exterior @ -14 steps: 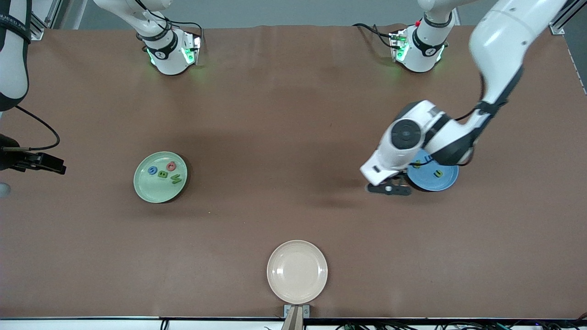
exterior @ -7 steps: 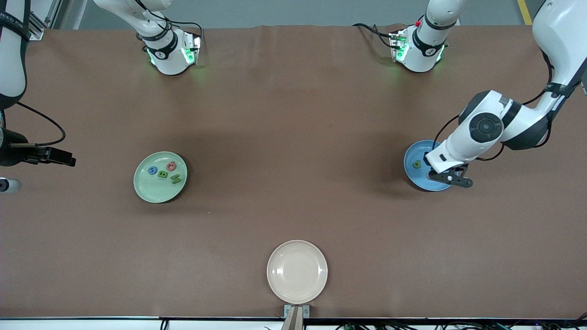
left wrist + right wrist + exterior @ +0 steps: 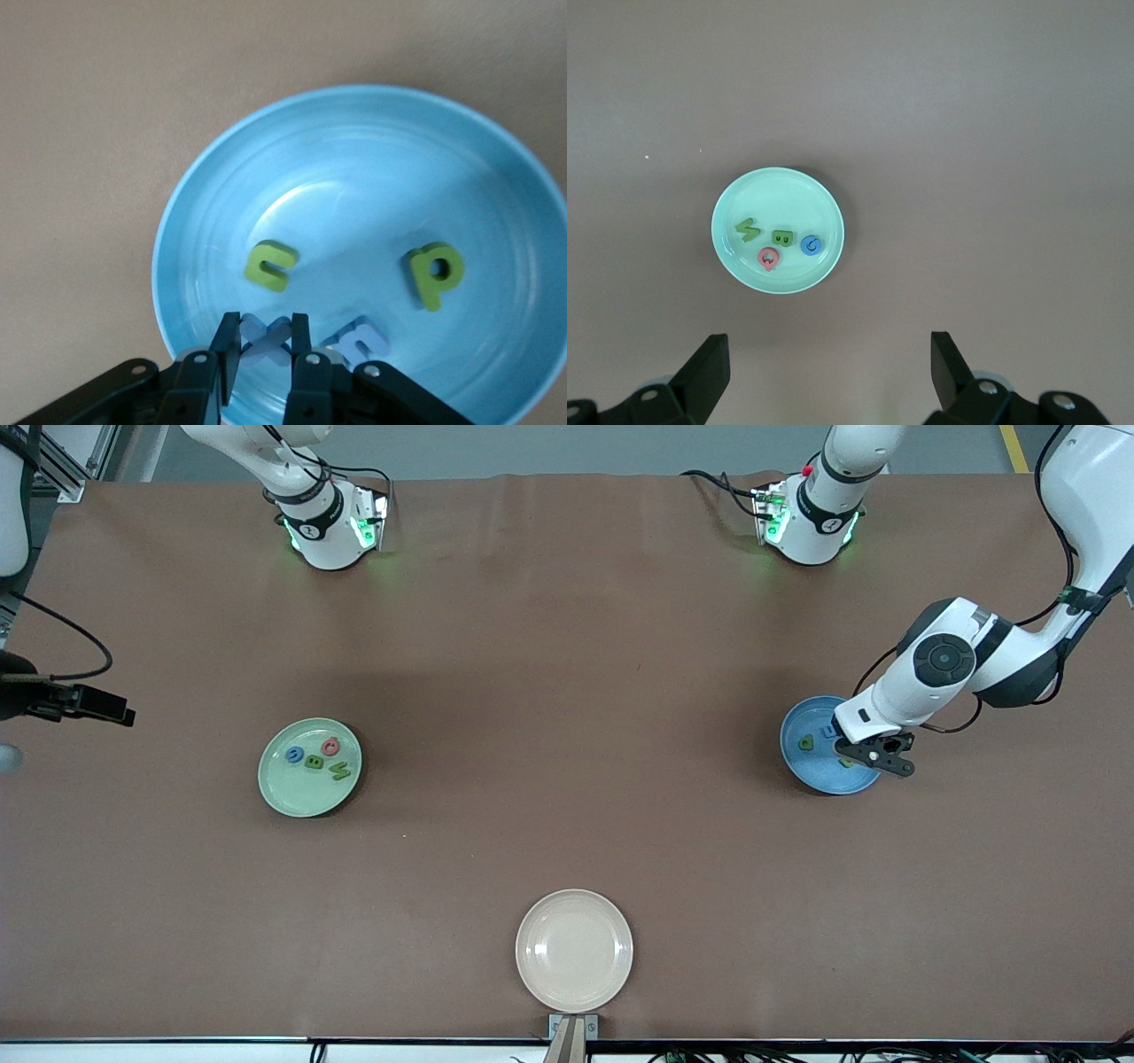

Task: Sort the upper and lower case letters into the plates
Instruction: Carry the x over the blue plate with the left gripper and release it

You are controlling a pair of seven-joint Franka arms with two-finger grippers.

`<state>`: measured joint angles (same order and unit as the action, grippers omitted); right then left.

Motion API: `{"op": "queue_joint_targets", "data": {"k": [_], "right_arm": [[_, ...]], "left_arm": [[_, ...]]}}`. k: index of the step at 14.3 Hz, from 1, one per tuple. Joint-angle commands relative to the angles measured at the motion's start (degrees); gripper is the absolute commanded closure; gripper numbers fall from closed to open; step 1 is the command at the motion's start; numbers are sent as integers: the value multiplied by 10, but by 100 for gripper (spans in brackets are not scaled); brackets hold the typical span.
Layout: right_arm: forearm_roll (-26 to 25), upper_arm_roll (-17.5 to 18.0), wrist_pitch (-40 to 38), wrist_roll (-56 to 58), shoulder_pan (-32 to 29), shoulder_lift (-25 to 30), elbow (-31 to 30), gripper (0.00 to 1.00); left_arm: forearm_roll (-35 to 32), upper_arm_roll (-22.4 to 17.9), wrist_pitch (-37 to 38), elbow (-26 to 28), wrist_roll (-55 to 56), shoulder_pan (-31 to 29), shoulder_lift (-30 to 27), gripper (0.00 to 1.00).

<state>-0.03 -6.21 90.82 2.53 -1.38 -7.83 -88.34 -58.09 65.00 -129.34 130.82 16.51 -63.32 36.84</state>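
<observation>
Left gripper (image 3: 266, 350) over blue plate (image 3: 797, 766), fingers pinching pale x letter (image 3: 266, 335); release pending. Inside plate: green c (image 3: 268, 265), green p (image 3: 435, 272), pale n (image 3: 359, 337). Right gripper (image 3: 830, 376) spread wide, moving high off to one side of green plate (image 3: 731, 252), four letters inside. Beige plate (image 3: 574, 950) bare; sorting looks nearly done.

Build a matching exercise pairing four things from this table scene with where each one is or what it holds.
Things:
1. pale green plate
2. sky blue plate
3. cream-beige plate
4. right tool

Places or states:
A. nearest the front camera, holding no letters
B. holds four letters, toward the right arm's end
C. open, over the table's edge
D. under the left tool, holds a green c

Pairs: 1-B, 2-D, 3-A, 4-C
</observation>
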Motion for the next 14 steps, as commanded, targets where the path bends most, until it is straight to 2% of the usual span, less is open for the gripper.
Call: {"op": "queue_joint_targets", "data": {"k": [1, 8, 10, 11, 13, 14], "right_arm": [[9, 8, 38, 1, -13, 83, -106, 0], [3, 10, 1, 6, -14, 120, -103, 0], [0, 11, 1, 7, -13, 128, -103, 0], [-4, 12, 0, 8, -13, 132, -103, 0], [-4, 12, -4, 8, -13, 136, -102, 0], [-6, 14, -3, 9, -13, 138, -102, 0]], "left_arm": [[-19, 0, -12, 3, -5, -8, 16, 82], [-23, -9, -12, 3, -5, -7, 24, 80], [-23, -9, -12, 2, -4, -7, 24, 76], [-23, -9, -12, 2, -4, -7, 23, 59], [-23, -8, -12, -1, -5, -7, 22, 1], [-22, -8, -12, -3, -3, -7, 21, 0]]}}
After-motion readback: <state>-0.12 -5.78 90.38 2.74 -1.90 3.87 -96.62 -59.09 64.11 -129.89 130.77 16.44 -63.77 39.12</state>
